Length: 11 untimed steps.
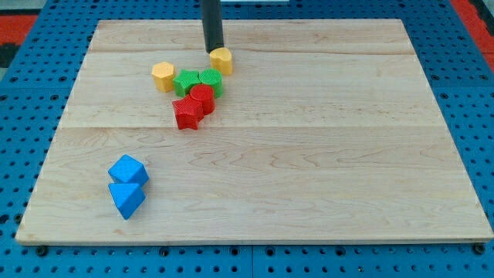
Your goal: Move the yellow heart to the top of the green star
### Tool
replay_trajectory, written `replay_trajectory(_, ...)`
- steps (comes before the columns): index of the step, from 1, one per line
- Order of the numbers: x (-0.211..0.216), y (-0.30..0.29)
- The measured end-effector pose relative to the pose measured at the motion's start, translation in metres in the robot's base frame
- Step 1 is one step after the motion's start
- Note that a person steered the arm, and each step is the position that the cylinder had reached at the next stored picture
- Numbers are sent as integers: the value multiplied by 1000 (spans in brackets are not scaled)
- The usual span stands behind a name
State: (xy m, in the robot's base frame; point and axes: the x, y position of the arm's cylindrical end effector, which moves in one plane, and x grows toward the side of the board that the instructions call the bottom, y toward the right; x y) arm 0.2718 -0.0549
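Observation:
The yellow heart (221,59) lies near the view's top, just above and right of a cluster of blocks. My tip (214,51) stands right against the heart's upper left side. The green star (185,83) lies below and left of the heart, in the cluster. A second green block (211,79) sits between the star and the heart, touching the star's right side.
A yellow hexagon (163,76) sits left of the green star. A red cylinder (202,99) and a red star (187,113) lie just below the green blocks. Two blue blocks (127,170) (126,198) sit together at the lower left of the wooden board (324,154).

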Motion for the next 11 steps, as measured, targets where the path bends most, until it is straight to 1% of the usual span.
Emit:
replay_trajectory(1, -4, 19)
replay_trajectory(2, 1, 45)
replay_trajectory(3, 24, 46)
replay_trajectory(4, 30, 30)
replay_trajectory(5, 11, 22)
replay_trajectory(6, 13, -3)
replay_trajectory(7, 24, -27)
replay_trajectory(8, 29, -20)
replay_trajectory(9, 28, 38)
replay_trajectory(10, 52, 80)
replay_trajectory(11, 123, 142)
